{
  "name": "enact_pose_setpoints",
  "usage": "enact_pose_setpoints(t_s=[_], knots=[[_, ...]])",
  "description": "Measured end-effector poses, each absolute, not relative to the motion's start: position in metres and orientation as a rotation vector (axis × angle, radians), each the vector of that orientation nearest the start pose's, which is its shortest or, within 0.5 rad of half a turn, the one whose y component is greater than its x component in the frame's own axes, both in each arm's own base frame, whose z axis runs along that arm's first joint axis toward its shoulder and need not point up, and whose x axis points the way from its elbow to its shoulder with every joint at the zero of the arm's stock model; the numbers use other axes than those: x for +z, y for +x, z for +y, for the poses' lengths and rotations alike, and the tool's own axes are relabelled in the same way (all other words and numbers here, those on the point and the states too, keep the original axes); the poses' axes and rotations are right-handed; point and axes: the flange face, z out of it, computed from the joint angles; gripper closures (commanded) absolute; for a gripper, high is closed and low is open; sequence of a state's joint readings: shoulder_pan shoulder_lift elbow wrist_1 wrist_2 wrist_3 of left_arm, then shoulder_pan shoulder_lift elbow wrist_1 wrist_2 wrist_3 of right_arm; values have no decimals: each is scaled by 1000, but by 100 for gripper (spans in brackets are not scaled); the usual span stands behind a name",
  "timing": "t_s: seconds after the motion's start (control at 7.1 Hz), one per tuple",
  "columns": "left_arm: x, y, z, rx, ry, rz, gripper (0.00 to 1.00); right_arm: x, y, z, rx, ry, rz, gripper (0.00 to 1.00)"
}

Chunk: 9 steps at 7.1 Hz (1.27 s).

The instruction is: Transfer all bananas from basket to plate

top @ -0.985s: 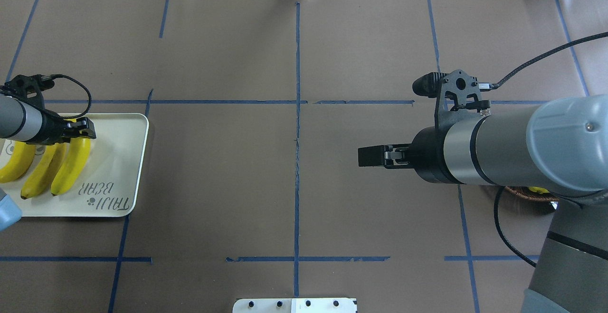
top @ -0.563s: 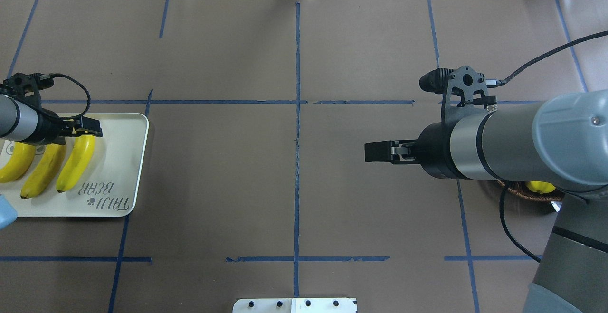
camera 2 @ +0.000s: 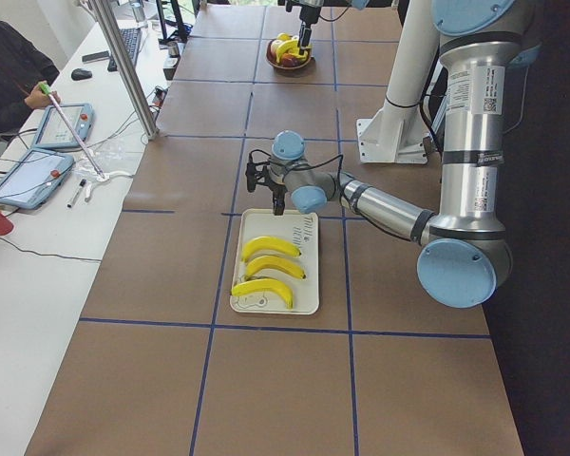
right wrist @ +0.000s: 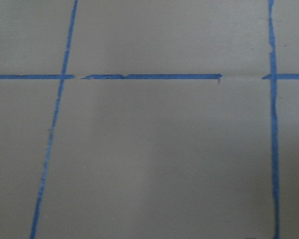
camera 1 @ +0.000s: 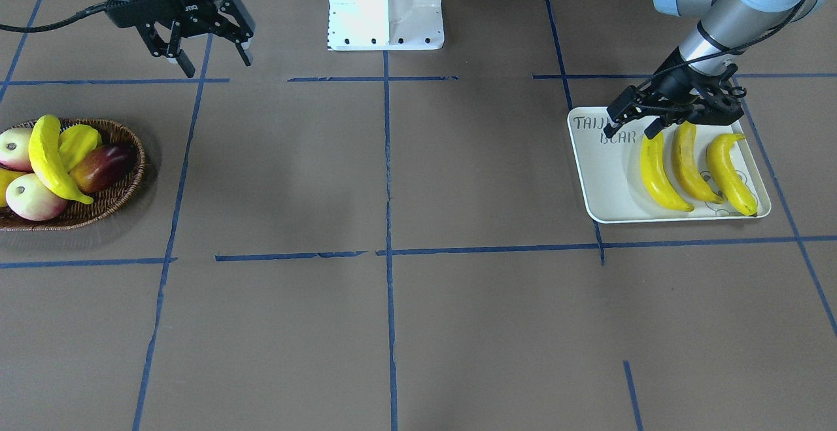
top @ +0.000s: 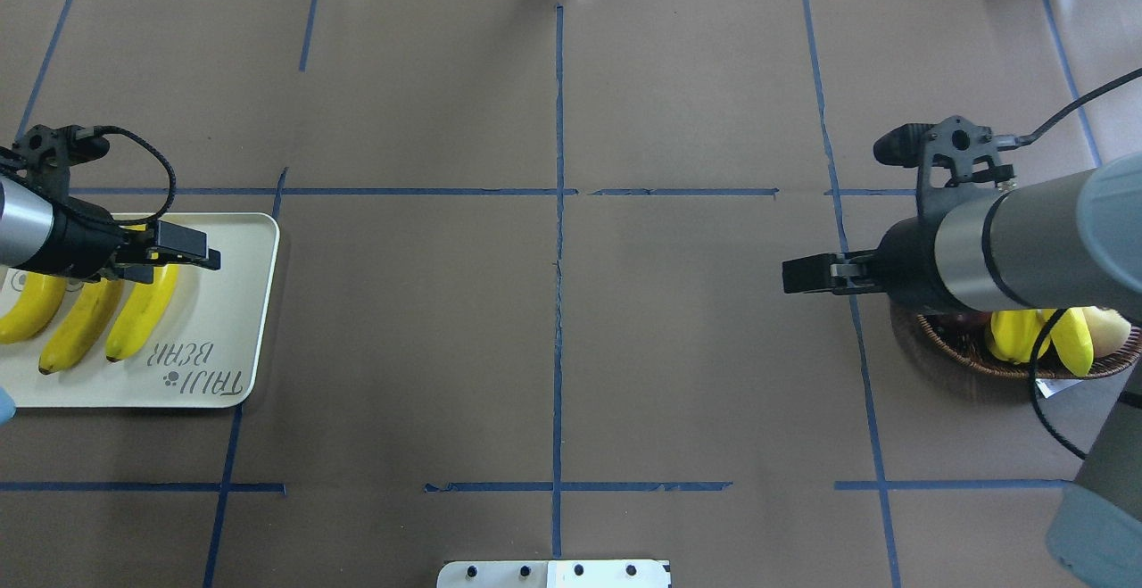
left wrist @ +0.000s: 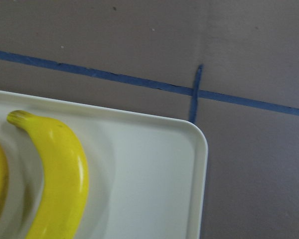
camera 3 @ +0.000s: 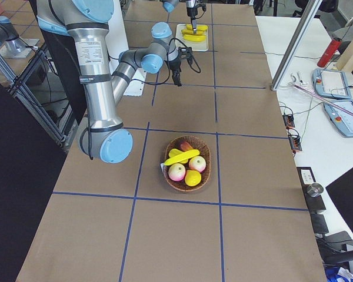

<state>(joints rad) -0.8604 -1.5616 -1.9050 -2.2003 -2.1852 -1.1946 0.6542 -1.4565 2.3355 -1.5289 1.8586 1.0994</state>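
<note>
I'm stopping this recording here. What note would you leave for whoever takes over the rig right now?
Left end effector: open and empty, above the lettered end of the plate, near the bananas' stem ends.
Right end effector: open and empty, raised over the table, apart from the basket on its table-centre side.
Done: three bananas lie side by side on the plate.
Left: one banana lies on top of the other fruit in the basket. It needs picking and moving to the plate, which has free space on the lettered side.
</note>
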Motion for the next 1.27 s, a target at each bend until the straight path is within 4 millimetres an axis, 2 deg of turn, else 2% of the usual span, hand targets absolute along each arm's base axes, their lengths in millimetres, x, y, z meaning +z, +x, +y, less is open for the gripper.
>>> enact_pose_setpoints(t_s=[0.28,0.7,0.99,1.27], knots=[[405,268,-430,-115,51,1123,0,307,-231,-366,-12,221,-859,0],[391,263,-448,-94,159,1105,0,389,-165,-395,-94,130,-822,0],[378,267,-453,-91,180,1118,0,441,-141,-412,-174,115,-801,0],[370,271,-457,-105,182,1126,0,496,-139,-417,-231,141,-847,0]])
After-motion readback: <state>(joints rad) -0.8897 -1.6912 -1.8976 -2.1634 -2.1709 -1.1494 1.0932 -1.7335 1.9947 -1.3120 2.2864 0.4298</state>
